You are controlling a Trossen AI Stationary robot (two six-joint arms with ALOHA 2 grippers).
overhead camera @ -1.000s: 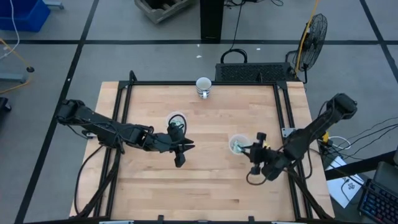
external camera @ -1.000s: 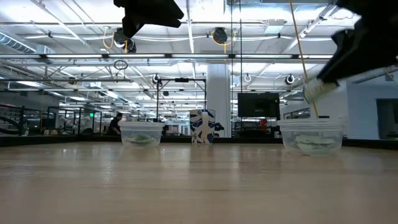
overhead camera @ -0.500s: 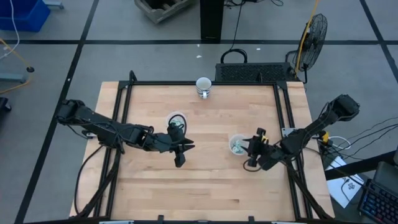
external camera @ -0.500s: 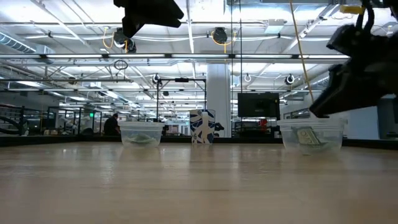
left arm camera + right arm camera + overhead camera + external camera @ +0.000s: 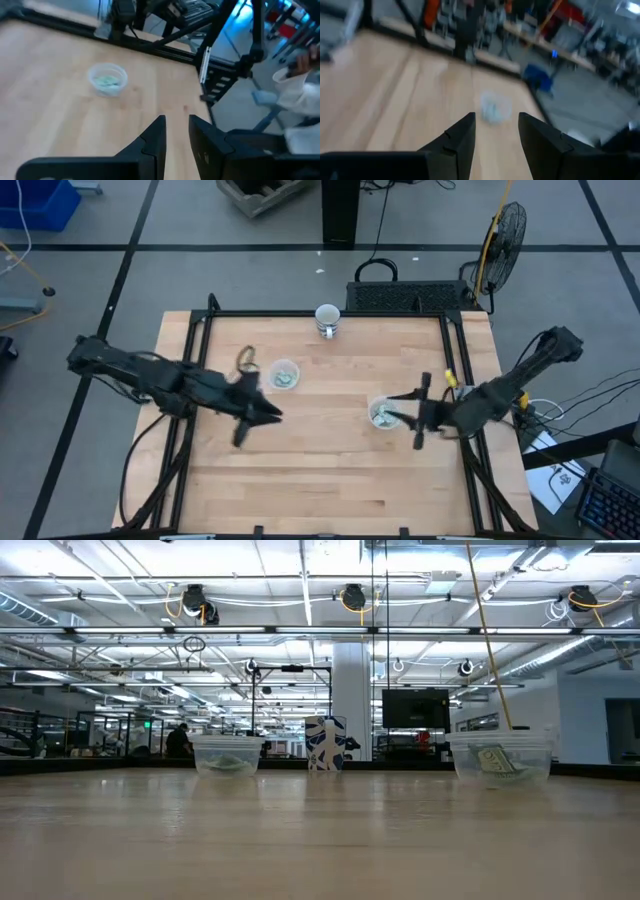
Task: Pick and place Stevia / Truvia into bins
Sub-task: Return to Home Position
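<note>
Two clear cups stand on the wooden table. The left cup (image 5: 284, 374) (image 5: 228, 755) holds green and white sachets (image 5: 284, 378). The right cup (image 5: 381, 415) (image 5: 500, 760) also holds sachets, one (image 5: 495, 761) standing tilted against its wall. No sachet shows loose on the table. My left gripper (image 5: 262, 418) (image 5: 176, 127) hovers to the left and near side of the left cup, open by a narrow gap and holding nothing. My right gripper (image 5: 405, 418) (image 5: 496, 125) is open and empty just right of the right cup. Neither gripper shows in the low view.
A white mug with a blue pattern (image 5: 327, 318) (image 5: 327, 743) stands at the middle of the table's far edge. A black frame (image 5: 330, 313) runs along the table's far and side edges. A person's white sleeve (image 5: 300, 95) shows beyond the table's right side.
My left gripper has drawn back toward the table's left edge, away from the left cup, and has gone up out of the low view. My right gripper dipped over the right cup, then rose out of the low view and turned. A sachet now stands tilted in the right cup.
</note>
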